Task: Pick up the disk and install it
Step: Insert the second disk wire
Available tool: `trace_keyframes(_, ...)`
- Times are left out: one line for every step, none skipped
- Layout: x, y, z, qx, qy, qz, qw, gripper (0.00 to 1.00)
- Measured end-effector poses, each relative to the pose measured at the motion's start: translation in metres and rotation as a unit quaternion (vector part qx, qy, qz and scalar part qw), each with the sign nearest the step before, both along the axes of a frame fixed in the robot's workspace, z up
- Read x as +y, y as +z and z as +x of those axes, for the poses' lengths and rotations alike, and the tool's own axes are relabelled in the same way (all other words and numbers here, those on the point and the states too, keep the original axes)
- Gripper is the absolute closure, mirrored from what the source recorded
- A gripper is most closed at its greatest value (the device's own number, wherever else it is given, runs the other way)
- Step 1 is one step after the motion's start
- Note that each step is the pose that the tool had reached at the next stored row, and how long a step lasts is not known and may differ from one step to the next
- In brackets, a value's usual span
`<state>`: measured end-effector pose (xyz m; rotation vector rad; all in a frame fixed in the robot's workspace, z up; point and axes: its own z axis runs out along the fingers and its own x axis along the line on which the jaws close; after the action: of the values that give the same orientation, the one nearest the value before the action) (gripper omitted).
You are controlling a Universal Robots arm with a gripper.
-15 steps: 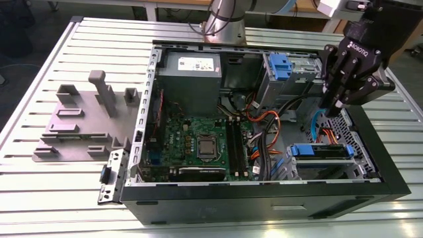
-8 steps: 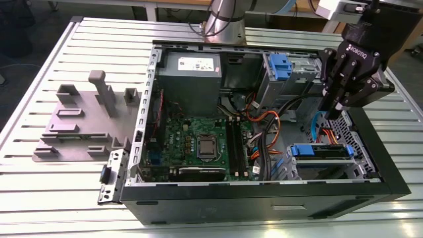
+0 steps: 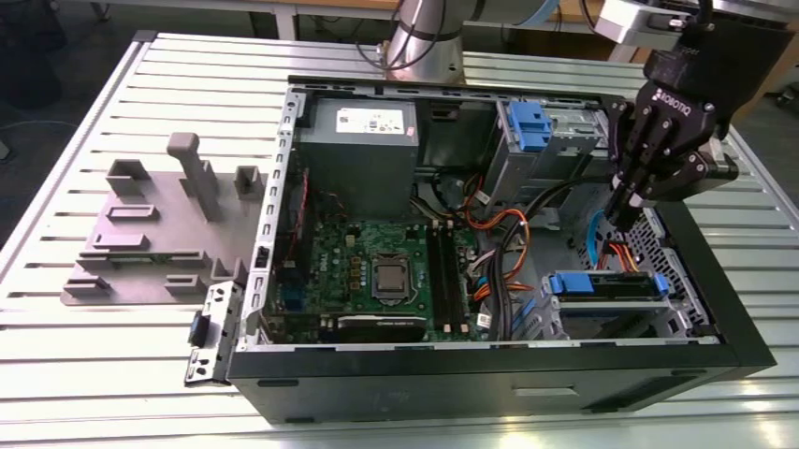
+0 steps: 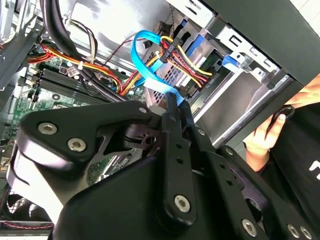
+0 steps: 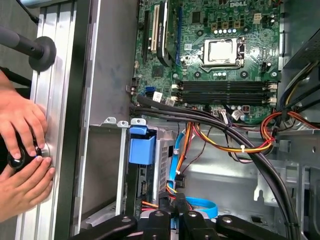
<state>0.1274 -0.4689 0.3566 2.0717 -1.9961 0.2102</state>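
The disk point(image 3: 620, 285) sits on edge in the drive bay at the front right corner of the open computer case point(image 3: 500, 374); a strip of its blue-and-white label shows beside a blue latch point(image 3: 571, 282). My black gripper point(image 3: 624, 206) hangs just above that bay by the case's right wall, fingers pressed together, and a blue flat cable seems to be pinched between them. In both wrist views the fingertips point(image 4: 175, 102) point(image 5: 166, 200) point at that cable point(image 4: 145, 55) and a bundle of red, yellow and orange wires point(image 4: 185, 65). The blue latch point(image 5: 141, 147) stands beside the bay's perforated silver face point(image 5: 162, 160).
Inside the case lie the motherboard point(image 3: 374, 271), a grey power supply box point(image 3: 362, 140) and a second blue latch point(image 3: 529, 126). A grey fixture plate point(image 3: 163, 234) rests on the slatted table. A person's hands point(image 5: 22, 150) rest on the table edge close to the case.
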Motion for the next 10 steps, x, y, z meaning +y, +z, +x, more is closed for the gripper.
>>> trace_keyframes(0.0001,-0.0003,0.0001,0.0000,0.000,-0.0002,1.00000,0.84)
trace_keyframes(0.0001,-0.0006,0.0002,0.0000,0.000,-0.0004,1.00000,0.84)
trace_keyframes(0.0001,-0.0008,0.0003,0.0000,0.000,-0.0005,1.00000,0.84)
trace_keyframes(0.0001,-0.0010,0.0003,0.0000,0.000,-0.0005,1.00000,0.84)
trace_keyframes(0.0001,-0.0012,0.0003,0.0000,0.000,-0.0004,1.00000,0.84)
trace_keyframes(0.0001,-0.0016,0.0003,0.0000,0.000,-0.0004,1.00000,0.84)
trace_keyframes(0.0001,-0.0021,0.0003,0.0000,0.000,-0.0003,1.00000,0.84)
trace_keyframes(0.0001,-0.0026,0.0004,0.0000,0.000,-0.0003,1.00000,0.84)
trace_keyframes(0.0001,-0.0032,0.0004,0.0000,0.000,-0.0004,1.00000,0.83)
trace_keyframes(0.0001,-0.0041,0.0004,0.0000,0.000,-0.0004,1.00000,0.83)
